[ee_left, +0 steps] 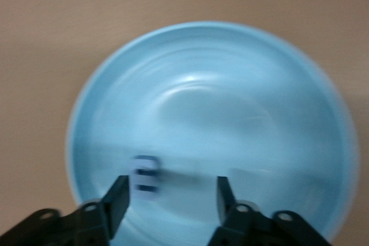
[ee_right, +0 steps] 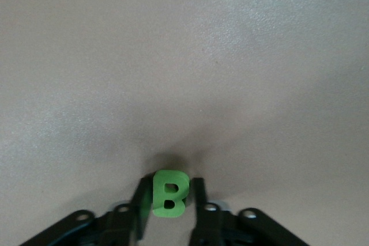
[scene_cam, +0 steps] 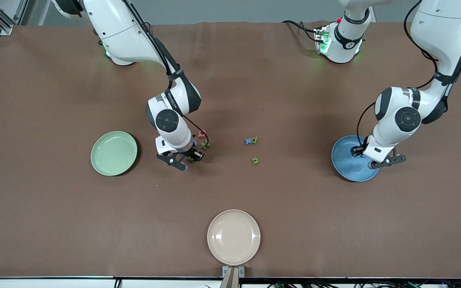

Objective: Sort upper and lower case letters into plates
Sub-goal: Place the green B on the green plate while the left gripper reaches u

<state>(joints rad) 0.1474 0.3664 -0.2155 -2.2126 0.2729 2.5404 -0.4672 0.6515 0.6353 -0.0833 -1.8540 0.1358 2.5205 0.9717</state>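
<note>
A: Start at the camera's edge of the table [scene_cam: 54,224]. What sits there?

B: A cream-beige plate [scene_cam: 233,237], just inside that edge and midway along it. Bare brown mat runs wide on both sides of it and up toward the middle row.

A: And the middle row?

B: The pale green plate [scene_cam: 114,153] lies toward the right arm's end, with free table all round its rim. The blue plate [scene_cam: 353,158] lies toward the left arm's end, well clear of the table edge there. Between them, a small green letter [scene_cam: 255,161] lies alone, and a little farther from the camera a blue letter [scene_cam: 248,141] and another green one [scene_cam: 255,139] touch each other.

A: The right gripper?

B: The right gripper [scene_cam: 183,160] is low over the mat beside the green plate, closing on a green letter B [ee_right: 169,193], one finger on each side. A red letter [scene_cam: 202,133] and a green letter [scene_cam: 205,145] lie close by its wrist.

A: The left gripper?

B: The left gripper [ee_left: 172,200] hangs over the blue plate, fingers spread apart and gripping nothing. A pale letter with dark stripes [ee_left: 144,176] shows blurred just off one fingertip, over the plate's floor; I cannot tell which letter it is.

A: Farthest back?

B: Open mat up to both arm bases.
</note>
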